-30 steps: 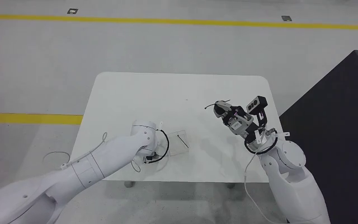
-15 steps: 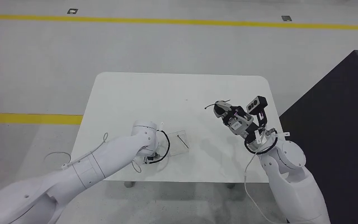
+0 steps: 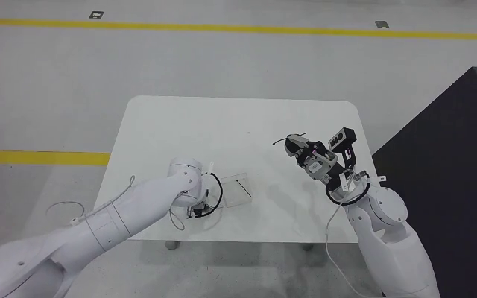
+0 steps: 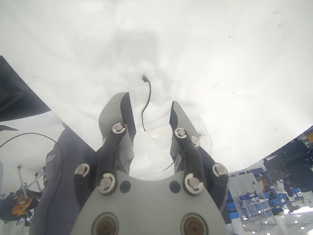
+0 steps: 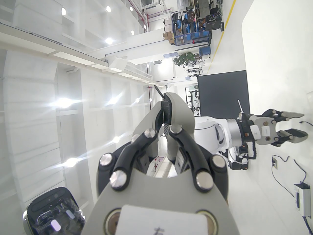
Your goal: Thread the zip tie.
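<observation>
A black zip tie lies on the white table, its head pointing away from my left gripper. That gripper is open, with the tie's tail end between its fingers and untouched. In the top view this tie lies on a clear plastic sheet, beside my left arm's wrist. My right gripper is held above the table's right half, shut on a second black zip tie. That tie's tip sticks out past the fingertips. The right wrist view shows the left gripper open farther off.
The clear sheet lies under my left gripper near the table's front edge. A dark panel stands at the right of the table. A yellow floor line runs behind it. The middle of the table is bare.
My left arm has drawn back slightly to the left, away from the zip tie on the sheet. The right arm and its zip tie have not moved.
</observation>
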Motion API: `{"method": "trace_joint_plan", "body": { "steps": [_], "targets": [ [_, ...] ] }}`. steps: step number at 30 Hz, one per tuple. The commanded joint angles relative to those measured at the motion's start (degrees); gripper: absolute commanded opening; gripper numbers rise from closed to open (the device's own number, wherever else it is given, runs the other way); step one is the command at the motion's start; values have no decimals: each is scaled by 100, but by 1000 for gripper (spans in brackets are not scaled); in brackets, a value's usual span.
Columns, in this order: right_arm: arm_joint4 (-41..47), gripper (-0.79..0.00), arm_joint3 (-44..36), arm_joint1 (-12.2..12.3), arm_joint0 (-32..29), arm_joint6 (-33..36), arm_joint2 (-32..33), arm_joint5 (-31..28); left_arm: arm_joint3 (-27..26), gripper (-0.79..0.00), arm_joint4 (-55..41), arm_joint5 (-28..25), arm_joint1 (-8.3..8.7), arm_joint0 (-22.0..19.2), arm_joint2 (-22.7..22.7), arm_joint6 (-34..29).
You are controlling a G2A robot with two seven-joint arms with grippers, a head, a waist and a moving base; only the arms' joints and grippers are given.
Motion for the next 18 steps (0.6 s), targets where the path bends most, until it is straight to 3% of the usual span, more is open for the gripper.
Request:
{"method": "trace_joint_plan", "body": {
  "steps": [1,5,18],
  "targets": [
    [0,-785,0,0,0,0,0,0,57,-477,-101,56,19,12,0,-55],
    [0,-785,0,0,0,0,0,0,185,-409,-237,127,36,-5,0,-126],
    [0,-785,0,0,0,0,0,0,636,-456,-268,296,-129,2,0,-294]
  ]
}}
